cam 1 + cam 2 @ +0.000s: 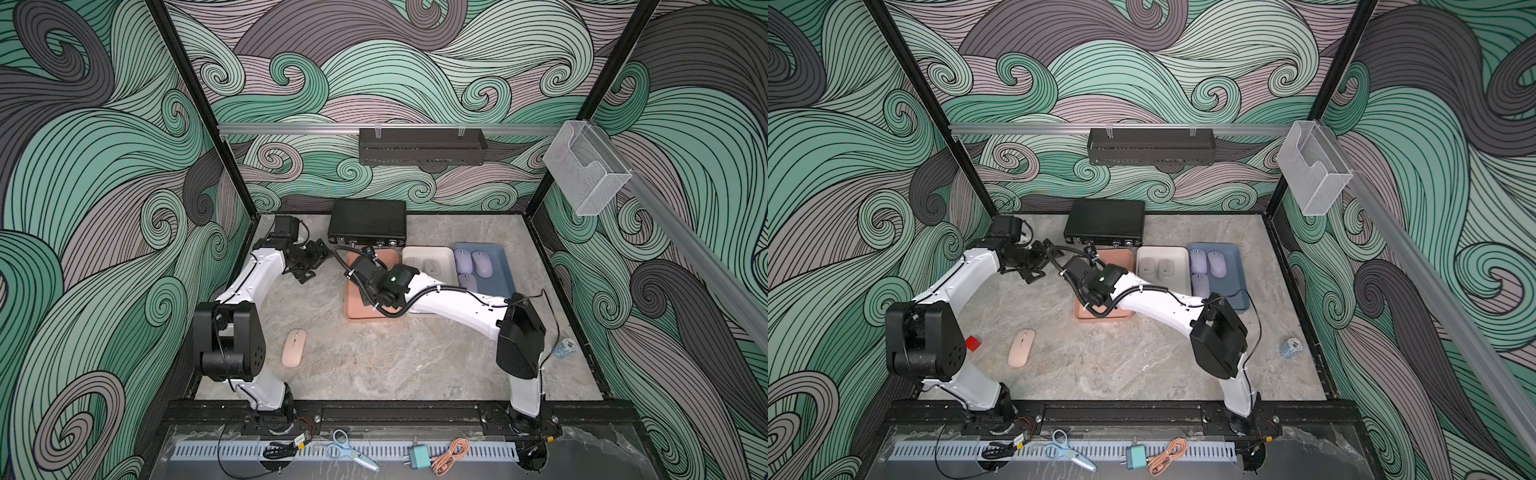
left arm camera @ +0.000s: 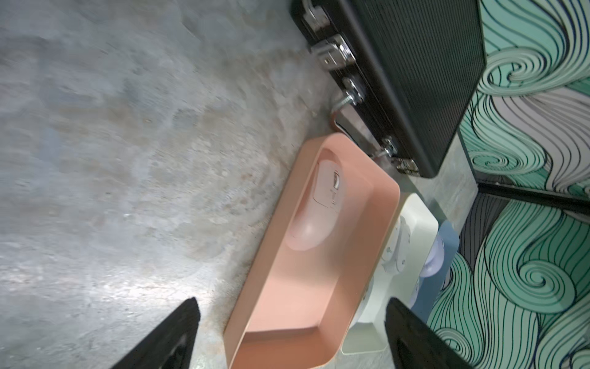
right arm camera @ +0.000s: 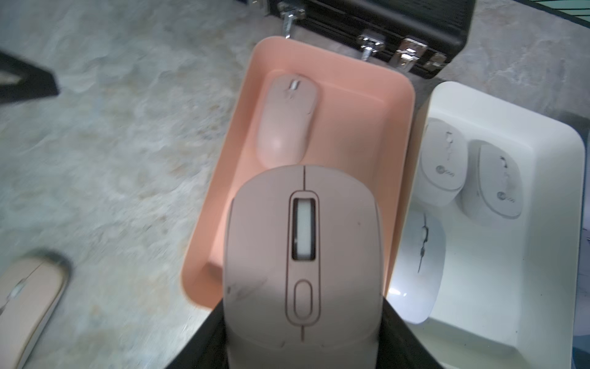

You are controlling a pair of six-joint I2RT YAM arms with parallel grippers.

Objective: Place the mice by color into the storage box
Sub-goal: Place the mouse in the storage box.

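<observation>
held mouse (image 3: 303,239): dusty pink and rounded; a pale wheel and an oval button are set in a long outlined slot on the centre seam; dark scuffs are seen on the shell.
right gripper (image 3: 303,335): jaws are pinched on the held mouse's sides, wheel end turned far, over the near half of the pink tray (image 3: 220,191).
left gripper (image 2: 292,302): jaws are spread and nothing is held; it is placed left of the pink tray's far end.
tray mouse (image 3: 287,121): slim, pale pink, laid at the pink tray's far left; the floor around it is bare.
loose mouse (image 1: 294,347): slim, pink, left on the table (image 1: 395,357) at near left, well apart from the trays.
white tray (image 3: 510,118): set just right of the pink tray; three white mice (image 3: 442,163) (image 3: 498,182) (image 3: 418,262) are held.
blue tray (image 1: 500,274): rightmost; three purple mice (image 1: 482,264) (image 1: 462,261) (image 1: 467,282) are held.
edges: the pink tray's far rim is set just beside the latches of the case (image 1: 368,222).
open room: bare table is seen left of the trays and nearer than them.
</observation>
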